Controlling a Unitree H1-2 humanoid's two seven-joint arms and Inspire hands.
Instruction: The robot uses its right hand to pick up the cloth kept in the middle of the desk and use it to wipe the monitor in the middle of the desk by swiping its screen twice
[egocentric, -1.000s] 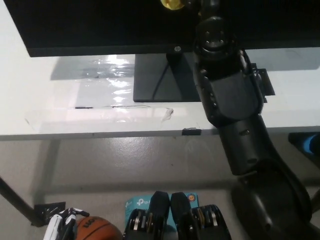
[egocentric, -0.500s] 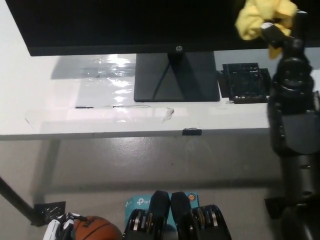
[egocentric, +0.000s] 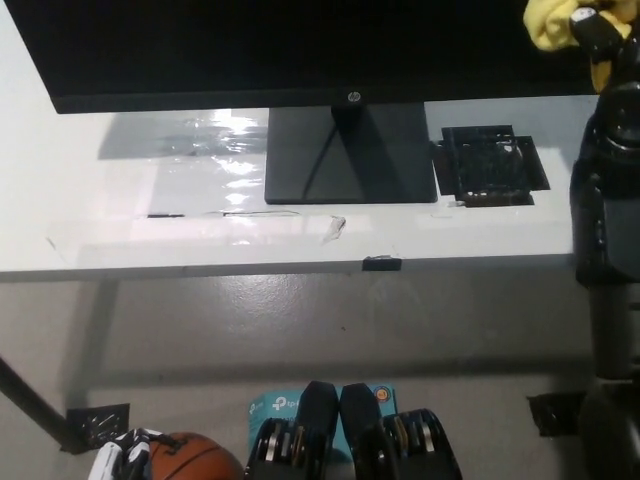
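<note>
Right hand (egocentric: 598, 30) gripping yellow cloth (egocentric: 552, 24) at monitor (egocentric: 300, 45) screen's right end, upper right of view. Wiping step judged underway. Next move calling for cloth pressing on screen, sweeping back across. Left hand (egocentric: 120, 458) resting lower left, fingers' state unclear

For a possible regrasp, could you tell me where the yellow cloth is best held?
Grip the yellow cloth at its bunched upper mass, where the right hand holds it, coming from the right; the left side bulges free against the monitor.
</note>
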